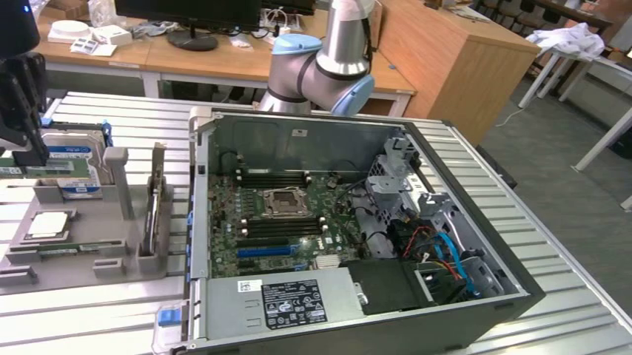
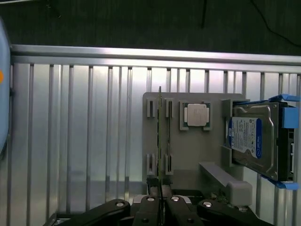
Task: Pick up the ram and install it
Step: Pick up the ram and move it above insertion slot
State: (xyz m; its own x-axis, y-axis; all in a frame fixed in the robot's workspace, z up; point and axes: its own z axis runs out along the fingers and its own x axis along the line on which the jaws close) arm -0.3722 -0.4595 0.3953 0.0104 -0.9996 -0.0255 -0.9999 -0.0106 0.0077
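Note:
The ram [image 2: 160, 136] is a thin green board seen edge-on, held in the air above a grey holder [image 2: 188, 155]. My gripper [image 2: 160, 203] has its dark fingers pressed together on the near end of the board. In the exterior view the gripper [image 1: 24, 157] hangs at the far left over the holder [image 1: 89, 248], with a strip of the green ram [image 1: 22, 170] just under it. The black memory slots [image 1: 280, 178] lie on the motherboard inside the open computer case [image 1: 212, 222], well to the exterior view's right of the gripper.
A blue-labelled silver hard drive [image 1: 69, 153] [image 2: 251, 141] stands in the holder. A processor chip [image 1: 44, 225] [image 2: 196, 114] lies flat on the holder. The ribbed metal table [image 1: 99, 318] carries both holder and case. Cables and a drive cage [image 1: 434, 244] crowd the case's right side.

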